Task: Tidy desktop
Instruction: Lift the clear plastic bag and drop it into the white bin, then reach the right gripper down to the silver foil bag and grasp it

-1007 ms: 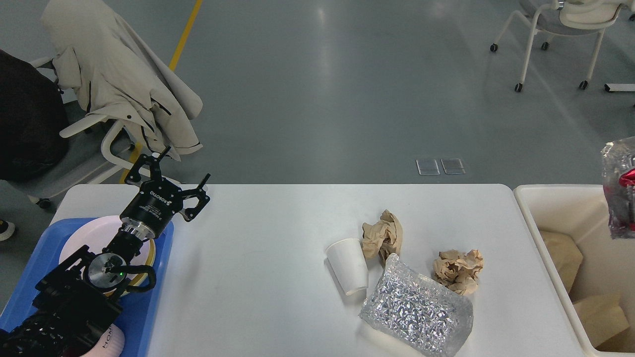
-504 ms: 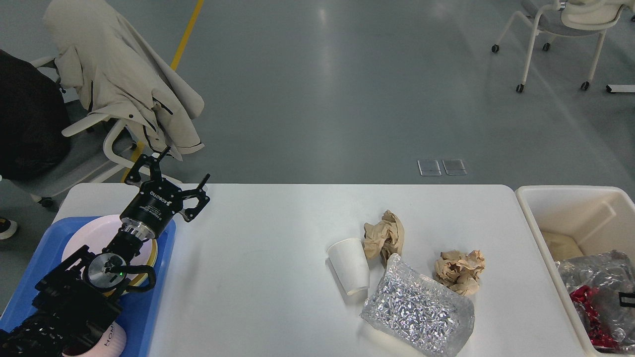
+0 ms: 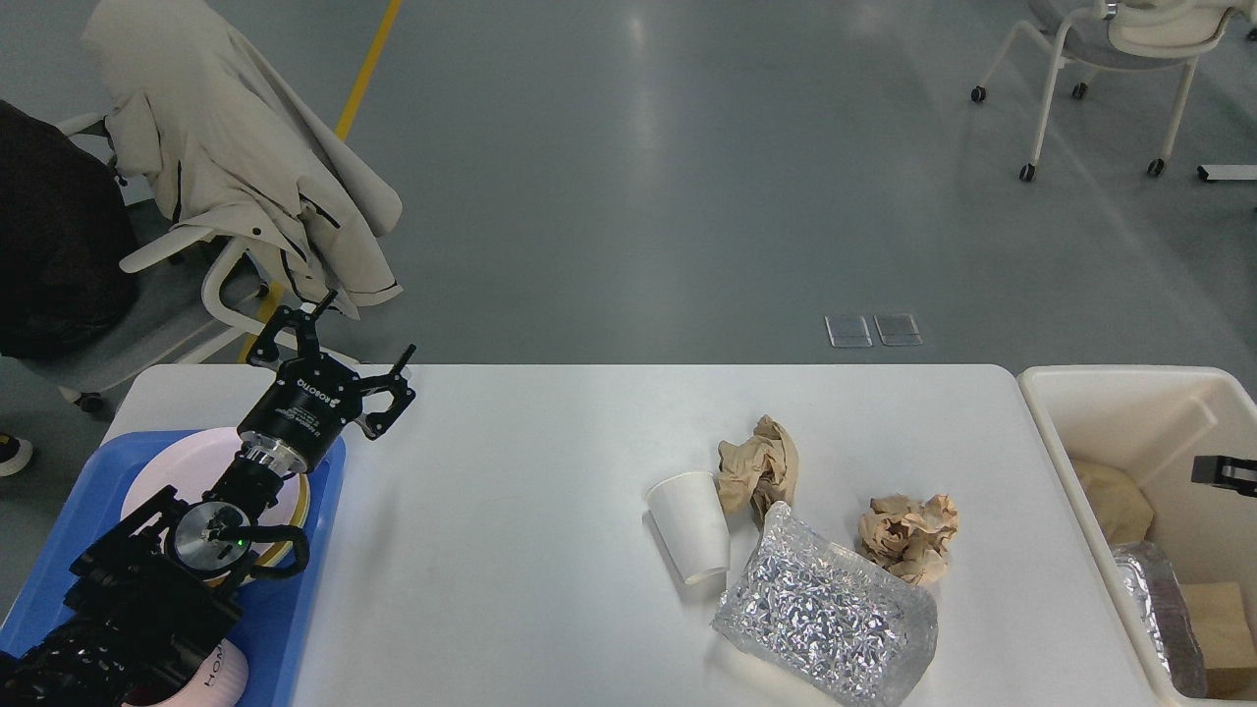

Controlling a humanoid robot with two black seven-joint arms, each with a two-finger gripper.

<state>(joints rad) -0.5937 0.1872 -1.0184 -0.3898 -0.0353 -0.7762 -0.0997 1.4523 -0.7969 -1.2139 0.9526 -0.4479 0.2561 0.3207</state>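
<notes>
The white desktop [image 3: 530, 462] holds a white paper cup [image 3: 692, 525] lying on its side, two crumpled brown paper balls [image 3: 758, 465] [image 3: 907, 536], and a silvery crinkled bag [image 3: 825, 617] toward the front. My left gripper [image 3: 365, 328] hovers open and empty over the desktop's far left corner, above the blue tray. Only a small black piece of my right gripper [image 3: 1224, 471] shows at the right edge, over the cream bin; its fingers cannot be told apart.
A blue tray [image 3: 300, 628] at the front left carries pink plates [image 3: 167, 471] and a pink cup [image 3: 211, 679]. The cream bin [image 3: 1070, 403] beside the desktop's right end holds a foil packet [image 3: 1159, 609] and brown paper. Chairs stand beyond the far edge.
A clear packet with red contents was up at the right edge, dropped into the bin, and now lies lower in it. A tip of my right gripper now shows above the bin. Left arm unchanged.
</notes>
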